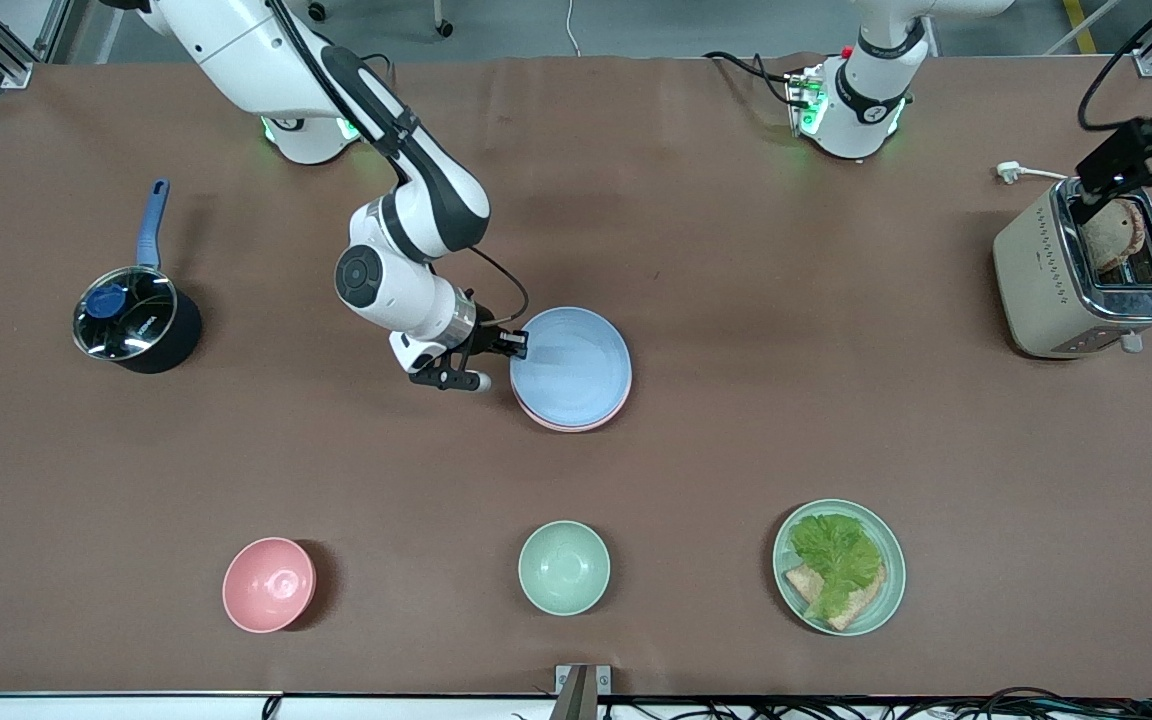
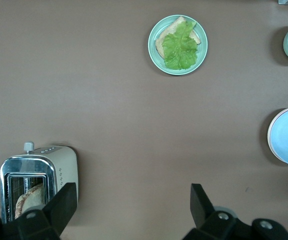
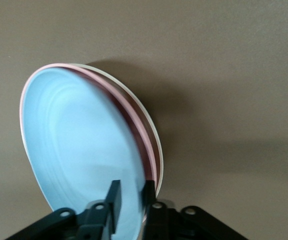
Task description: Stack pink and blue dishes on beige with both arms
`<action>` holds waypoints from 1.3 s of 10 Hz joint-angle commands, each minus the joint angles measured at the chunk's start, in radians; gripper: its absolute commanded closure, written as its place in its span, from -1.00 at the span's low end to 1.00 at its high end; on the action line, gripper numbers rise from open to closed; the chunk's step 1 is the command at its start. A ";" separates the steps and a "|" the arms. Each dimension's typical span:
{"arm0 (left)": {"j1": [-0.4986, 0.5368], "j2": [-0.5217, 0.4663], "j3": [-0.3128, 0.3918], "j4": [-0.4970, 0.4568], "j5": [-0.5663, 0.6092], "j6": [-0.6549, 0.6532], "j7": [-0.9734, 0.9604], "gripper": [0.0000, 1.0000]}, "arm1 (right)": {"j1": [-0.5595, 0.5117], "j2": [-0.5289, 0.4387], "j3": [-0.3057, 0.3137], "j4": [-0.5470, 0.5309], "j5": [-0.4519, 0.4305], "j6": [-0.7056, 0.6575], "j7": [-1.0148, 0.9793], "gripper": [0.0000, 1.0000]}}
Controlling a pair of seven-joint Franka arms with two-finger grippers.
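Observation:
The light blue plate (image 1: 576, 365) (image 3: 74, 145) lies on top of the pale pink plate (image 1: 561, 426) (image 3: 143, 150) near the table's middle. It is shifted slightly and lifted a little at the gripper's side. The cream-beige plate (image 3: 144, 114) is at the bottom of the stack, and only its rim shows. My right gripper (image 1: 514, 345) (image 3: 132, 192) is opening around the blue plate's rim on the side toward the right arm's end. My left gripper (image 1: 1134, 200) (image 2: 134, 192) hangs open and empty, high over the toaster, and is moving.
A cream toaster (image 1: 1086, 270) with a toast slice stands at the left arm's end. A lidded black pot (image 1: 131, 325) sits at the right arm's end. Nearer the camera are a pink bowl (image 1: 269, 585), a mint-green bowl (image 1: 564, 567) and a mint plate with lettuce and bread (image 1: 839, 567).

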 commanded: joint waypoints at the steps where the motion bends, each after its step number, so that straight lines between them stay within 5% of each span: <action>1: 0.011 0.075 -0.017 0.037 0.001 -0.034 0.011 -1.00 | -0.011 -0.017 0.002 -0.010 -0.012 0.002 0.010 -0.99; 3: 0.021 0.078 -0.037 0.050 0.001 -0.041 -0.001 -1.00 | -0.098 -0.138 -0.012 -0.005 -0.041 -0.125 0.006 -1.00; 6: 0.069 0.074 -0.108 0.038 0.000 -0.044 -0.042 -1.00 | -0.271 -0.377 -0.024 0.006 -0.333 -0.377 0.026 -1.00; 8: 0.060 0.075 -0.104 0.038 -0.003 -0.042 -0.082 -1.00 | -0.267 -0.415 -0.189 0.126 -0.413 -0.556 0.015 -1.00; 10: 0.022 0.075 -0.050 0.042 -0.034 -0.044 -0.075 -1.00 | -0.261 -0.415 -0.288 0.307 -0.483 -0.771 0.009 -1.00; 13: 0.033 0.072 -0.048 0.041 -0.039 -0.047 -0.062 -1.00 | -0.279 -0.454 -0.406 0.372 -0.484 -0.857 -0.173 -1.00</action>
